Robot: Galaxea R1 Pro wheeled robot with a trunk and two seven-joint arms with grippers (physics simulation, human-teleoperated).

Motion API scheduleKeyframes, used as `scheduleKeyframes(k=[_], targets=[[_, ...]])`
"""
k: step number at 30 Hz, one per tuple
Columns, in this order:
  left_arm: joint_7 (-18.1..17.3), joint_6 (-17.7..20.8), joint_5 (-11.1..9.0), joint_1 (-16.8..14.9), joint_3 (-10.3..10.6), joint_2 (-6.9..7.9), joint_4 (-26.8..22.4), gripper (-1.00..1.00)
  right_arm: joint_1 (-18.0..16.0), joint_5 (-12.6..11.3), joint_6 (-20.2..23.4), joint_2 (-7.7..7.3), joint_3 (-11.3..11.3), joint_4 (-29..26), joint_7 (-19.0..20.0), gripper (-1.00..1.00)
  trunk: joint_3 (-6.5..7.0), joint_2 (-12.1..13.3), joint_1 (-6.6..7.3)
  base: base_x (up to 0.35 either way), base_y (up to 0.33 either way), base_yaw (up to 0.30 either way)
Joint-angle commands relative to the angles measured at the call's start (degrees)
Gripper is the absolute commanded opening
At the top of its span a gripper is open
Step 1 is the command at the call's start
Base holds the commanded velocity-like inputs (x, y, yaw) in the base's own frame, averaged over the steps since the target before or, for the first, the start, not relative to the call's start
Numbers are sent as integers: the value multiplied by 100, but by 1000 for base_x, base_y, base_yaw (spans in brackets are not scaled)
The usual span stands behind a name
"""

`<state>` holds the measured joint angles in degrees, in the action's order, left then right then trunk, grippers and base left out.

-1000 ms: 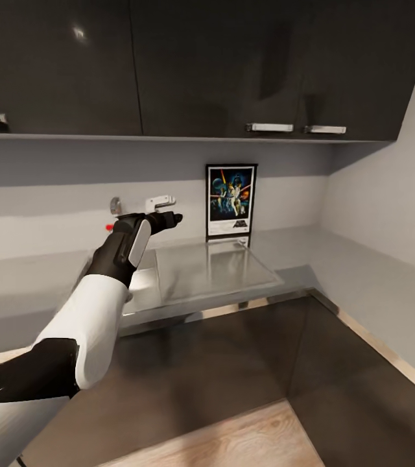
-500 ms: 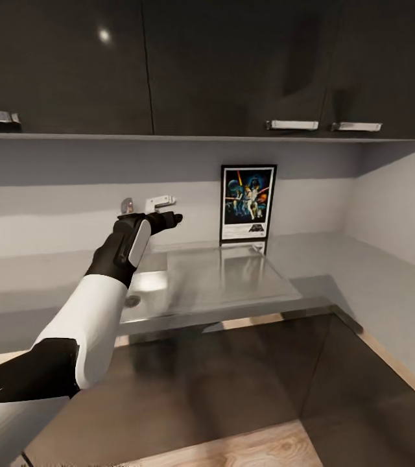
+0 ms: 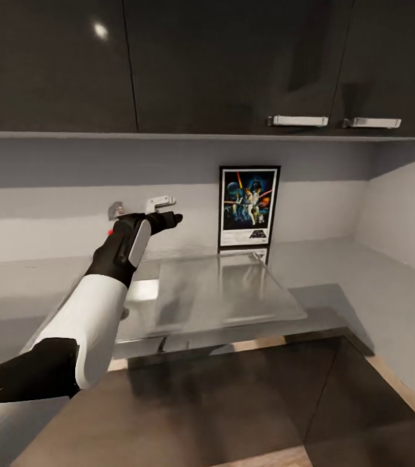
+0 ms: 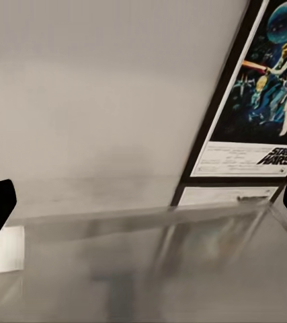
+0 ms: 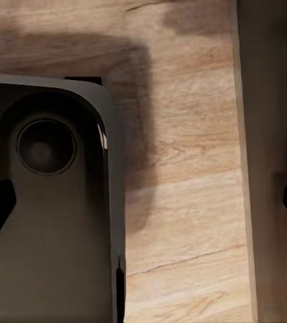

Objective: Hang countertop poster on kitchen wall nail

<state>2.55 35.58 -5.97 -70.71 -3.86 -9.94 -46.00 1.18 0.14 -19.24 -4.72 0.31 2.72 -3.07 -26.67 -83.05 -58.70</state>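
The poster (image 3: 249, 206) stands upright at the back of the kitchen countertop (image 3: 363, 285), leaning on the pale grey wall behind the inset sink (image 3: 220, 288). Its black frame, dark blue artwork and "STAR WARS" logo also appear in the left wrist view as the poster (image 4: 264, 101). My left gripper (image 3: 168, 218) is stretched out over the sink's left part, well left of the poster and apart from it. In the wrist view the left gripper (image 4: 146, 205) is open and holds nothing. My right gripper (image 5: 145, 202) hangs open above the wooden floor. I cannot make out any wall nail.
Dark wall cabinets (image 3: 220, 65) with metal handles (image 3: 297, 120) hang low over the worktop. A round grey fitting (image 3: 115, 209) sits by the wall behind my left hand. Beside the right gripper is the robot's grey base (image 5: 49, 222).
The whole head view has shifted, so the camera moved; the poster now sits a little further right and larger in the picture. My left arm keeps its pose.
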Motion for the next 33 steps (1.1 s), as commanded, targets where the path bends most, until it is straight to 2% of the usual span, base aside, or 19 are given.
scheduleKeyframes(k=[1, 15, 26, 33], targets=[[27, 28, -59, -4, -18, -6, -5, 100, -3, 3, -28, -1, 5, 9, -11, 100, -5, -3, -3, 295, -175, 1], [27, 28, -56, -4, -18, -6, -7, 100, -4, -5, -33, -4, 1, 9, -19, 100, -10, -3, -3, 282, -168, 13], [27, 28, -59, -4, -26, -6, -14, 100, -3, -20, -32, -3, -4, 9, -25, 100, -66, -3, -3, 50, -31, 169], [27, 28, -61, -4, -21, -6, -14, 100, -3, -23, -33, -4, -4, 9, -23, 100, -80, -3, -3, 2, -1, 76]])
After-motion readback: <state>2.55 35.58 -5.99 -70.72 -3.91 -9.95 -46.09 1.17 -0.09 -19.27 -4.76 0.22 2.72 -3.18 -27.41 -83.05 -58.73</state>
